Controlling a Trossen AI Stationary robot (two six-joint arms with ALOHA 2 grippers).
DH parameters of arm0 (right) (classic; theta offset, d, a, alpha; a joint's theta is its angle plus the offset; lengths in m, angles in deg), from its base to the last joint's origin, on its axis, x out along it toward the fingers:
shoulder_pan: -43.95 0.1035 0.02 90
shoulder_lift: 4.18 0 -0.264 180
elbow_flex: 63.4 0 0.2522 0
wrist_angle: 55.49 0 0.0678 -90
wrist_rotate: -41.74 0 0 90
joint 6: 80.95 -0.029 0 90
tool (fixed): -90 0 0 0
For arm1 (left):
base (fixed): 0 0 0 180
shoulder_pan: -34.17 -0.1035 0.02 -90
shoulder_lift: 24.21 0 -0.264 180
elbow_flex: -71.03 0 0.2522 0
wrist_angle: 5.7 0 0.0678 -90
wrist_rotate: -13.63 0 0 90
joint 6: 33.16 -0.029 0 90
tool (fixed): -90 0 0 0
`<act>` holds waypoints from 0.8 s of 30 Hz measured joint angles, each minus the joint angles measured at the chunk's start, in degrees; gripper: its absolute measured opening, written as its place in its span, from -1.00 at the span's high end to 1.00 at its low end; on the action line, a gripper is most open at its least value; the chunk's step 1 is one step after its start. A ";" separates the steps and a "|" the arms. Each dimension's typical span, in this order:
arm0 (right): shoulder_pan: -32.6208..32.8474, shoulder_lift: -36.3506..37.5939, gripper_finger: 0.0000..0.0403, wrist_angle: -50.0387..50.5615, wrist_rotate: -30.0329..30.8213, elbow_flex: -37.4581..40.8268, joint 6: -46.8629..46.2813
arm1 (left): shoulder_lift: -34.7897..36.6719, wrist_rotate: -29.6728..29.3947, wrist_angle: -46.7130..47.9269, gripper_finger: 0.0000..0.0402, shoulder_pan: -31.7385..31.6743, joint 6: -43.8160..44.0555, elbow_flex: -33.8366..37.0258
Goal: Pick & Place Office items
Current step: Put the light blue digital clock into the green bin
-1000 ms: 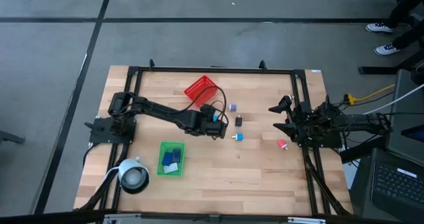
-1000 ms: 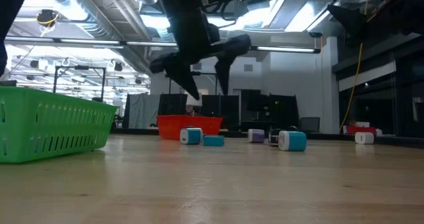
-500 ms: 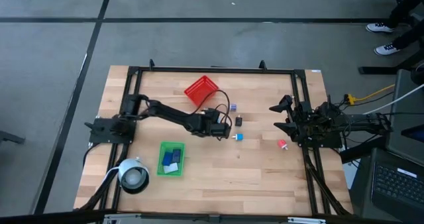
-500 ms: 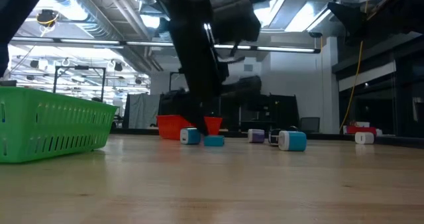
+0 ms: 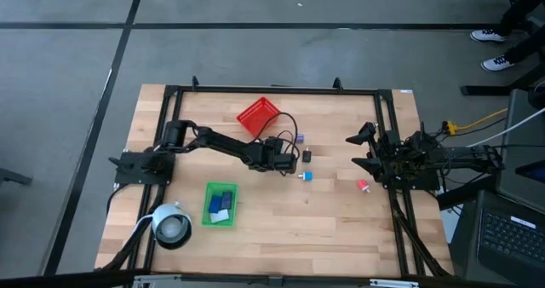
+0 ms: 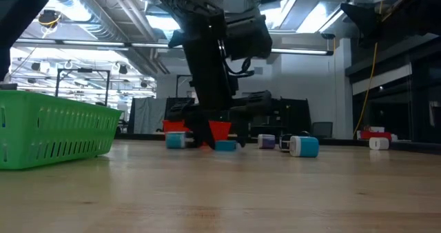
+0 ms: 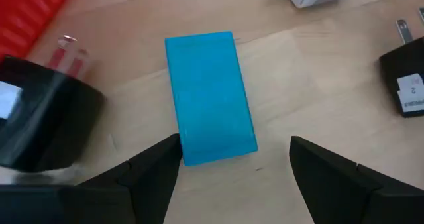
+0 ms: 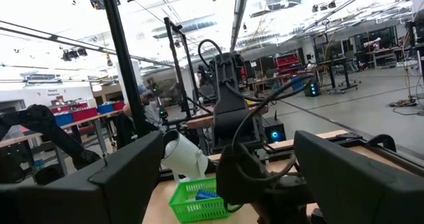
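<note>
A flat blue block point(image 7: 211, 95) lies on the wood table, also seen in the low view point(image 6: 222, 146). My left gripper point(image 7: 233, 159) is open and low over it point(image 6: 224, 135), pointing steeply down. Its fingertips stand on either side of the block's near end, one close beside a corner; I cannot tell whether it touches. Other office items lie around: a black plug point(image 7: 405, 83), a white-purple piece point(image 5: 299, 138), a blue-white piece point(image 5: 306, 176) and a pink-red bit point(image 5: 362, 185). My right gripper point(image 5: 358, 148) waits open at the table's right edge.
The red mesh basket point(image 5: 258, 115) stands just beyond my left gripper. The green tray point(image 5: 220, 204) with a few pieces sits near the left front. A white lamp stands at the front left corner. A dark piece point(image 7: 40, 118) sits beside one left finger.
My left gripper has come down from above the pieces to table height over the flat blue block, moving slightly toward the table's right, and it has stayed open. In the low view a small blue-white piece beside it has slid a little toward the table's left.
</note>
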 joint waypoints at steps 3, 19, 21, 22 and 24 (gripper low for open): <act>0.00 0.00 -0.71 0.10 -0.21 0.00 -0.07 | 0.26 -1.19 1.03 -0.39 0.33 0.12 0.07; 0.00 0.00 -0.71 0.35 -0.20 0.00 -0.28 | 0.52 -3.74 -0.32 -0.39 -1.63 -1.46 0.11; 0.00 0.00 -0.71 0.35 -0.20 0.00 -0.33 | 0.55 -3.71 -1.13 -0.39 -2.06 -1.89 0.11; 0.00 0.00 -0.71 0.35 -0.20 0.00 -0.43 | 0.55 -3.72 -1.10 -0.39 -2.37 -1.96 0.11; 0.00 0.00 -0.71 0.34 -0.20 0.00 -0.45 | 0.55 -3.69 -1.02 -0.39 -3.05 -2.16 0.11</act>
